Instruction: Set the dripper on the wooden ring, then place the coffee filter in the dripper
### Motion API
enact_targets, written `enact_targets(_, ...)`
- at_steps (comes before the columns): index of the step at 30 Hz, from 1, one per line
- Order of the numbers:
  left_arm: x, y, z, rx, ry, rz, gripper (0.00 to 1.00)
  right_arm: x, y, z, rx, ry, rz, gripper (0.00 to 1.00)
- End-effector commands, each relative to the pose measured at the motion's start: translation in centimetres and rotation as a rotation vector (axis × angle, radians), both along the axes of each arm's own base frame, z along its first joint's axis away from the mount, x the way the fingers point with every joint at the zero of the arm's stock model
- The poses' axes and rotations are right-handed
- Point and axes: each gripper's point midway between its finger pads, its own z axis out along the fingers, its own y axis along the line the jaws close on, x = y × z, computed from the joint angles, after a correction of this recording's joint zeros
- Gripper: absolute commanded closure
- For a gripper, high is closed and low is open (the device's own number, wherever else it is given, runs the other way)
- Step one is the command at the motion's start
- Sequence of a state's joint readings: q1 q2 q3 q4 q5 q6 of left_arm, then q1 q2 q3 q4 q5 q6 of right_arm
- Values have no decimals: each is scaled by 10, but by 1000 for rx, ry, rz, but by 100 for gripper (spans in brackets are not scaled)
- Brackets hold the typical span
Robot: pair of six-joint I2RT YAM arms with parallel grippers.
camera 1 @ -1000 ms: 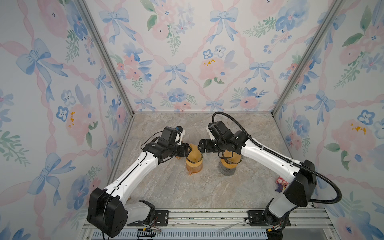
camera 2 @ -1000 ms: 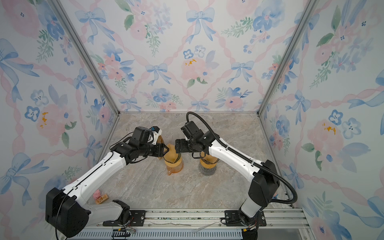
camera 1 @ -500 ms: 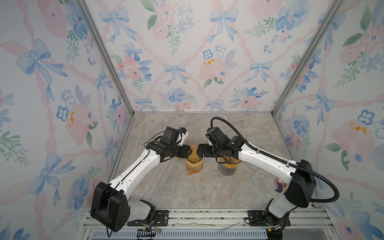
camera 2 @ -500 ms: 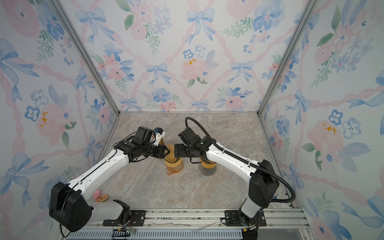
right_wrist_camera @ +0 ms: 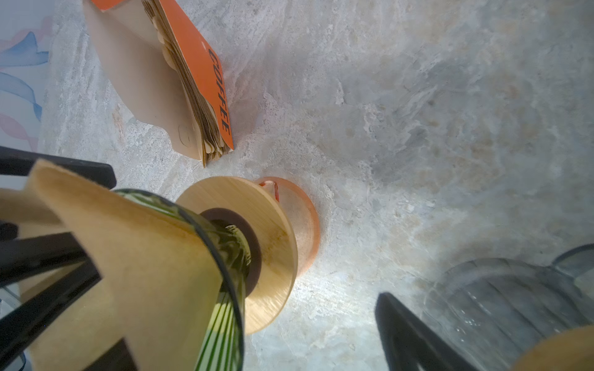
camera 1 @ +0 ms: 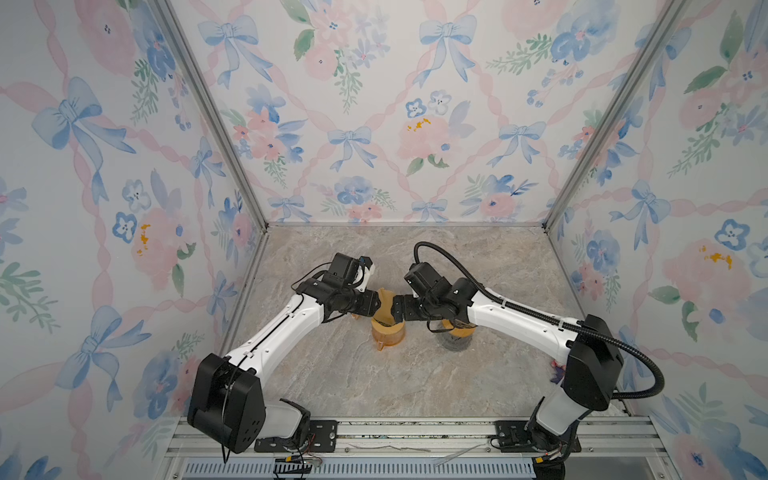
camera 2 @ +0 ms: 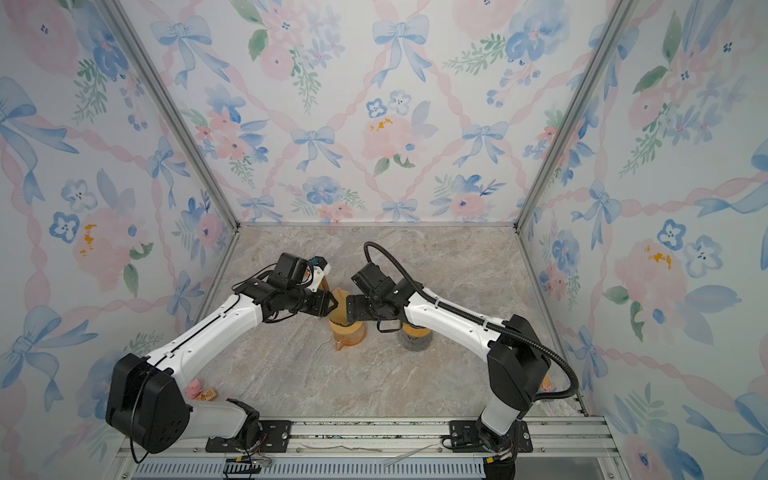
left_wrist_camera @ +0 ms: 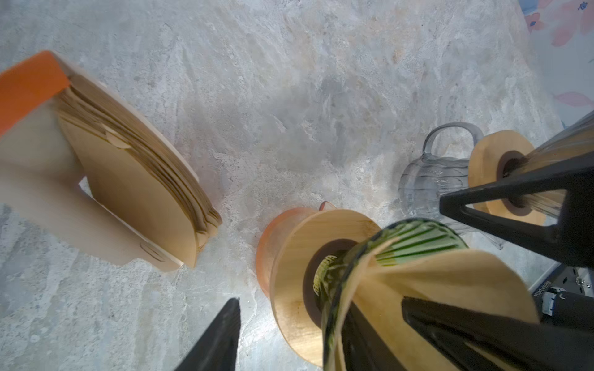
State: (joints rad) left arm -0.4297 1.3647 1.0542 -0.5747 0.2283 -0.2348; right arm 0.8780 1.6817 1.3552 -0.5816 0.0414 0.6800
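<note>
Plainly, the left end effector (camera 1: 376, 306) is about half open and straddles its side of the rim of the dripper (left_wrist_camera: 418, 239). One finger (left_wrist_camera: 221, 337) hangs outside, clear of the green ribbed glass, and its partner sits inside the cone by the paper. It does not look clamped on anything, though the wrist view leaves me unsure how hard that inner finger bears on the paper. The right end effector (camera 1: 397, 312) faces it from the opposite side, spread wide and holding nothing. Its outer finger (right_wrist_camera: 414, 337) is down in the gap between the two vessels.

Between them is the coffee filter (left_wrist_camera: 450, 279), already in the dripper with its point down and its axis roughly upright. It does not look fully seated, as a flap stands proud of the rim and curls over. The paper therefore lies directly between the two sets of fingertips, close to both. With a finger inside the cone, the left arm looks to me the better placed to press it flat.

The dripper rests by its wooden collar (left_wrist_camera: 295, 257) on an orange server (camera 1: 388, 334). Just beside that, under the right arm, a grey carafe (camera 1: 455, 338) carries a second dripper. A filter pack (right_wrist_camera: 193, 80) stands near the server on the left arm's side of the tabletop (camera 1: 415, 382).
</note>
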Motion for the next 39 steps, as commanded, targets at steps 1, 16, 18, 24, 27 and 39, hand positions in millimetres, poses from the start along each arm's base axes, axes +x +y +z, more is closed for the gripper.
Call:
enact_targets(1, 4, 4, 2, 18, -13, -3, 48, 5, -6, -6, -26, -12, -12, 6)
enact_targets(16, 6, 9, -11, 36, 17, 6, 47, 7, -15, -23, -36, 24, -53, 6)
enact_targets(18, 5, 9, -12, 35, 21, 4, 47, 8, -16, -21, -35, 18, -54, 6)
enact_targets(24, 5, 5, -1, -1, 8, -2, 45, 10, -8, 0, 14, -34, -8, 6)
enact_targets(27, 5, 1, 12, -42, -10, -20, 44, 10, 0, 25, 61, -87, 56, 6)
enact_targets(39, 1, 5, 25, -89, -24, -20, 43, 35, 1, 21, 22, -66, 53, 6)
